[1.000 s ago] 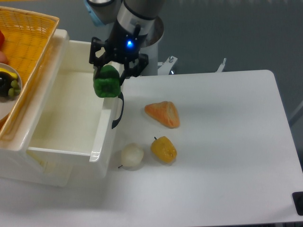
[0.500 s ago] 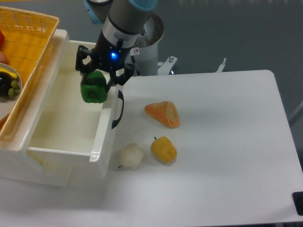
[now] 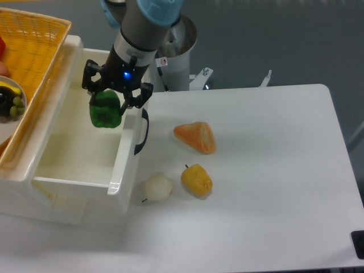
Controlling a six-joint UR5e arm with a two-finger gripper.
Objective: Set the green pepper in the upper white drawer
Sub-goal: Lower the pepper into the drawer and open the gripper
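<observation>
The green pepper (image 3: 105,110) hangs over the open upper white drawer (image 3: 123,165), just inside its front panel and above the drawer's floor. My gripper (image 3: 107,103) is shut on the green pepper from above, its black fingers on either side of it. The drawer is pulled out toward the table, its dark curved handle (image 3: 143,132) facing right.
A yellow wicker basket (image 3: 31,62) with food items sits at the upper left over the drawer unit. On the white table lie an orange wedge (image 3: 196,137), a yellow-orange pepper (image 3: 197,180) and a pale round item (image 3: 158,187) beside the drawer front.
My gripper has carried the green pepper leftward, from above the drawer's front panel to over the drawer's inside.
</observation>
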